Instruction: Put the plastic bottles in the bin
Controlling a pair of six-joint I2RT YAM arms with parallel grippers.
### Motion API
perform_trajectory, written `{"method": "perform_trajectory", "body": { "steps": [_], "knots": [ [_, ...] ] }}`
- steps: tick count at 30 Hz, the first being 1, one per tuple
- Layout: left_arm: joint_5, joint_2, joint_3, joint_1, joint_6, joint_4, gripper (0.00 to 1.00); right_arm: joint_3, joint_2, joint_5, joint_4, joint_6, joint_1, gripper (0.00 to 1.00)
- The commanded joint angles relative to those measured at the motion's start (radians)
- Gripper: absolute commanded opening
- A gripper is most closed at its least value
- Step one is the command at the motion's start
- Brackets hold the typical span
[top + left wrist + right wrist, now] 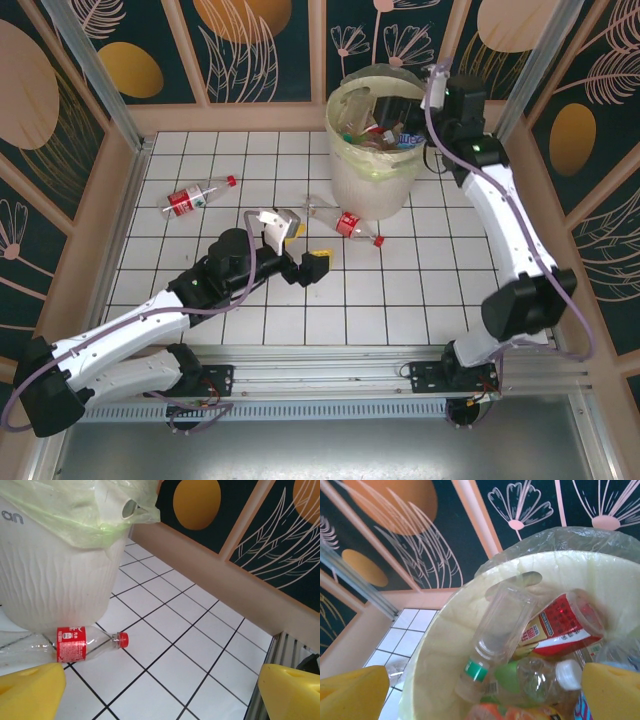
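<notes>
Left gripper (305, 248) jaws wide apart, empty. Red-labelled bottle (75, 643) lies just ahead, left of centre, at the foot of the bin (365, 185), long axis running finger to finger. Right gripper (481, 692) gapes empty over the bin, farther off

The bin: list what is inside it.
Inside the bin, a clear bottle with a green neck ring leans neck-down, beside a red-labelled bottle and a clear bottle with a white cap. They cover whatever lies deeper and the bin's floor.
</notes>
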Motion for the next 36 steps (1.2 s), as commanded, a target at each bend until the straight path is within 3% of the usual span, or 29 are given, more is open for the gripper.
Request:
{"method": "perform_trajectory", "body": {
  "steps": [1,11,19,26,36],
  "knots": [
    [0.014,-0.003,0.028,-0.002,0.079,-0.043,0.99,-0.097,-0.121,-0.041,0.029,-0.084,0.002,0.99],
    [0.055,-0.020,0.051,-0.002,0.138,-0.082,0.98,-0.553,-0.485,-0.020,0.002,-0.078,0.097,0.94],
    [0.065,-0.015,-0.001,-0.003,0.066,0.018,0.99,-0.929,-0.613,-0.016,0.181,0.031,0.172,0.89],
    [0.062,-0.008,-0.031,-0.002,-0.011,0.077,0.98,-1.118,-0.601,0.000,0.354,0.094,0.161,0.88],
    [0.027,-0.011,-0.047,-0.002,-0.060,0.082,0.99,-1.196,-0.420,-0.101,0.588,0.083,0.069,0.89]
  ]
}}
